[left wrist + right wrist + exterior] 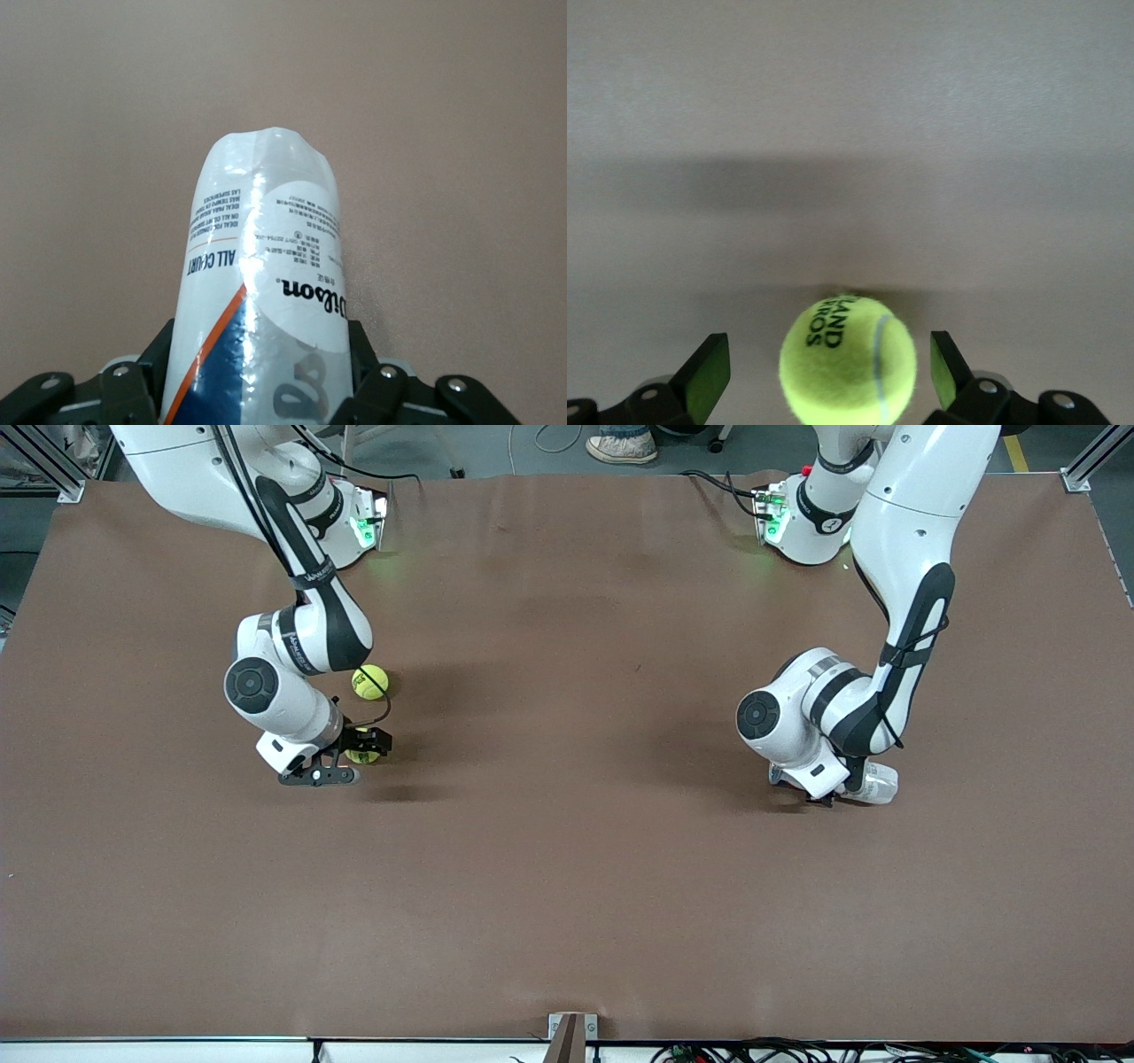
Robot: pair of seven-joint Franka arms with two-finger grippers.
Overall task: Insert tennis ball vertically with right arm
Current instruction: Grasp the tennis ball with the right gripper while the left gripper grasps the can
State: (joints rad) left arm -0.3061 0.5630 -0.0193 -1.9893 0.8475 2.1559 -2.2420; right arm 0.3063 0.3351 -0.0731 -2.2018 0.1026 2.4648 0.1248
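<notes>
Right wrist view, yellow-green tennis ball [848, 361], black lettering

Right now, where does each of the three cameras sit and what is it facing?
Front view: high across the brown table, facing both bases; both white arms show.
Left wrist view: looks along the clear plastic Wilson ball can in the left gripper.
Right wrist view: faces the yellow-green tennis ball between the open right gripper fingers.
Shared: front and right wrist views both show that ball.

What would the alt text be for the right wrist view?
A yellow-green tennis ball sits on the brown table between the open fingers of the right end effector, neither finger touching it. The ball's black lettering faces the camera, and a broad shadow crosses the table above it.
</notes>
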